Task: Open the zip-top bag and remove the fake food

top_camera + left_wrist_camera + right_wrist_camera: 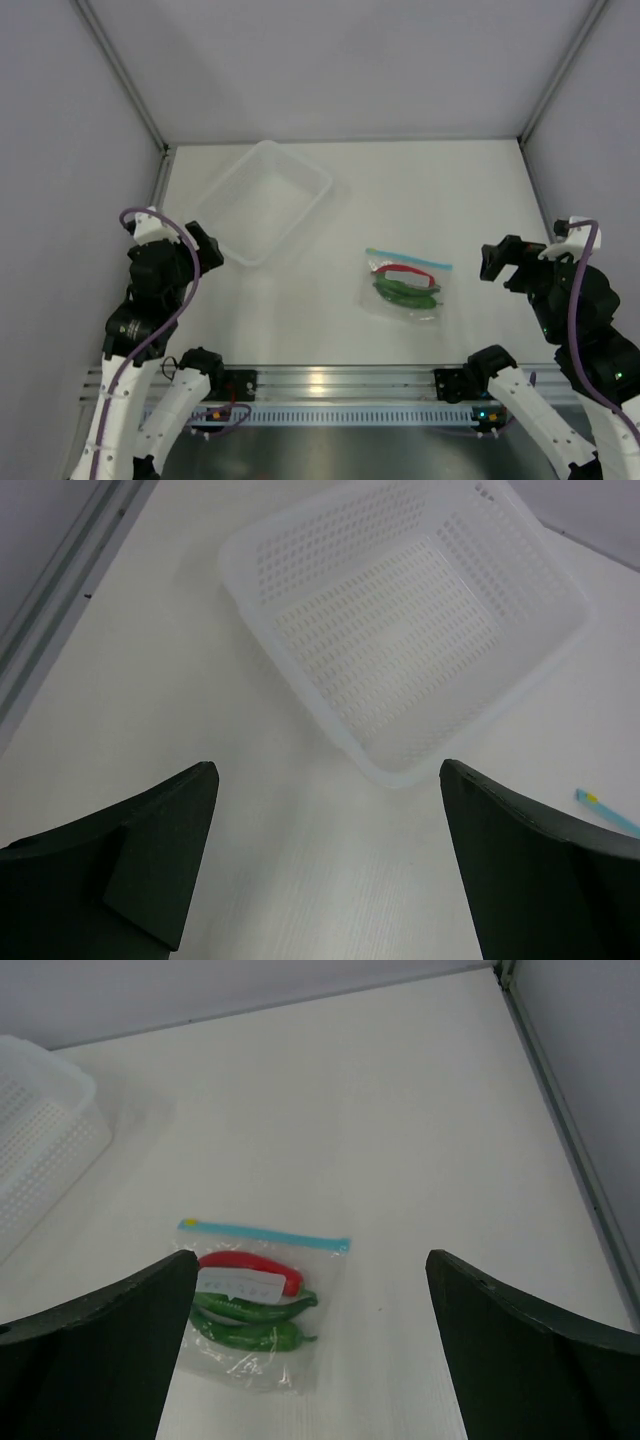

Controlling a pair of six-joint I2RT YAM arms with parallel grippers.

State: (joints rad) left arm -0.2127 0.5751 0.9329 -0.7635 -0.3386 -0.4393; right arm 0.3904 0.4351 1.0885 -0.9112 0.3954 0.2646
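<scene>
R claw (308, 1258) is released, jaws wide, nothing in them, hanging above the table (420, 1110). L claw (328, 770) is the same: spread and empty.

Ahead of and below the R claw, framed btwn its fingers and nearer the one on the left of that wrist view, the zip-top bag (262, 1305) lies flat. The zip strip (265, 1234) is the bag's far edge from the R claw, so the mouth faces away from it. From the L claw the bag sits off to the right w/ only a strip corner in view. Straight ahead of that claw is the perforated basket (250, 560), which looks empty.

Handling, my guess: thin crinkly film, light and slick, and it'll slide or bunch rather than resist. Best hold is prob. the stiffer strip: pinch one end w/ each claw, or pin the bag's bottom and pull a lip.

The fake food (250, 1295) is inside: a red chili (250, 1262) nearest the strip, then two green ones (255, 1310). Their long axes run parallel to the strip, crosswise to the R claw's reach. They look rigid and light, so they should be easy to pinch mid-body.
</scene>
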